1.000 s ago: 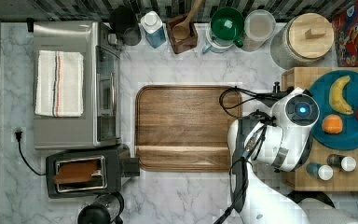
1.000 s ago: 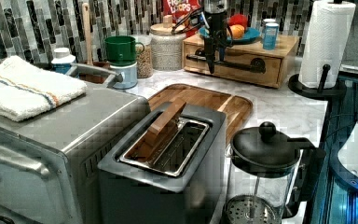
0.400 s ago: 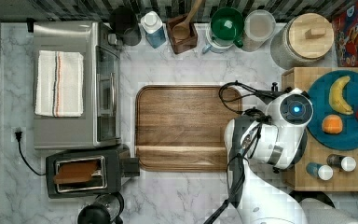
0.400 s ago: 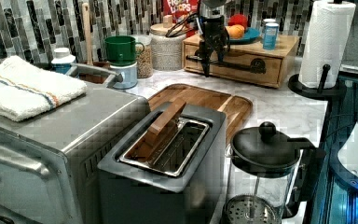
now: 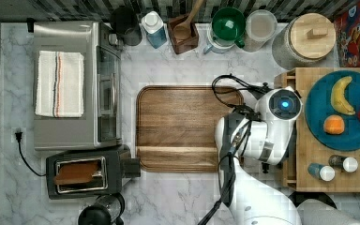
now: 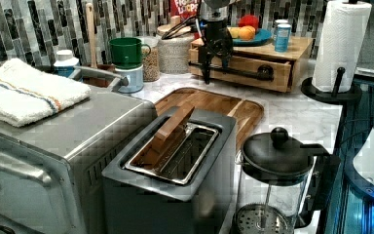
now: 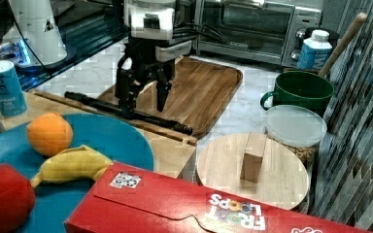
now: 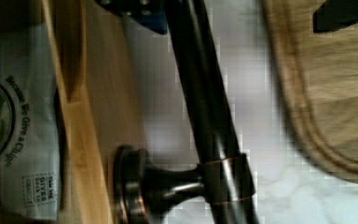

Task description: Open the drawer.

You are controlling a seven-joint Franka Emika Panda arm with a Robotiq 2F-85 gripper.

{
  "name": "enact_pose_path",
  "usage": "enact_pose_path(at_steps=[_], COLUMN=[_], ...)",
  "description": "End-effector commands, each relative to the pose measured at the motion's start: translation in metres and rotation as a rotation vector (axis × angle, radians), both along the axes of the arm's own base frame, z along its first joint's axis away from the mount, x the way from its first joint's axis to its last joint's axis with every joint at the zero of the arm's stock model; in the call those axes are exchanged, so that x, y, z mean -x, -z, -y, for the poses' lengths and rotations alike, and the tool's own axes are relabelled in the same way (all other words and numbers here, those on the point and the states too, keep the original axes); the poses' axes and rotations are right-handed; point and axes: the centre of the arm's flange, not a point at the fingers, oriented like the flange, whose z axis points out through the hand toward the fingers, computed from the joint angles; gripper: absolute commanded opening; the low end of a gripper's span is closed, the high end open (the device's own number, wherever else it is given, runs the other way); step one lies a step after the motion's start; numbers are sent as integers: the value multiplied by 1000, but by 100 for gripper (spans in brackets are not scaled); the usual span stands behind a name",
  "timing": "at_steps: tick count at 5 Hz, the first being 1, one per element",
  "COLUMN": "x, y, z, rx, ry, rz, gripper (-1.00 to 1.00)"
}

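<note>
The drawer (image 6: 246,64) is a light bamboo box with a long black bar handle (image 6: 238,73); a blue plate of fruit (image 5: 342,117) rests on its top. My gripper (image 7: 144,102) points down over the handle (image 7: 102,104), open, one finger on each side of the bar. In the wrist view the handle (image 8: 205,102) runs close to the finger (image 8: 144,18) nearest the drawer front (image 8: 116,93). The drawer stands slightly pulled out, and a printed packet (image 8: 23,140) shows in the gap. From above, the arm's wrist (image 5: 283,105) covers the gripper.
A dark walnut tray (image 5: 183,126) lies just in front of the drawer. A toaster oven (image 5: 75,84), toaster (image 5: 84,171) and French press (image 6: 277,165) stand beyond it. Jars, a green mug (image 5: 227,23) and a cereal box (image 5: 356,33) line the back wall. A paper towel roll (image 6: 341,44) stands beside the drawer.
The arm has shifted toward the top view's left, and the handle has come with it, so the drawer has slid out a little toward the walnut tray.
</note>
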Motion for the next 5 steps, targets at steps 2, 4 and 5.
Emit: enact_pose_path(at_steps=[2,4,5], x=[-9,-8,-8], y=[-5,-8,-8], z=[-255,-268,-268], rx=[-109,-104,-104], ry=[-209,-162,-161], rz=[26,52,52], gripper=[100,100,100])
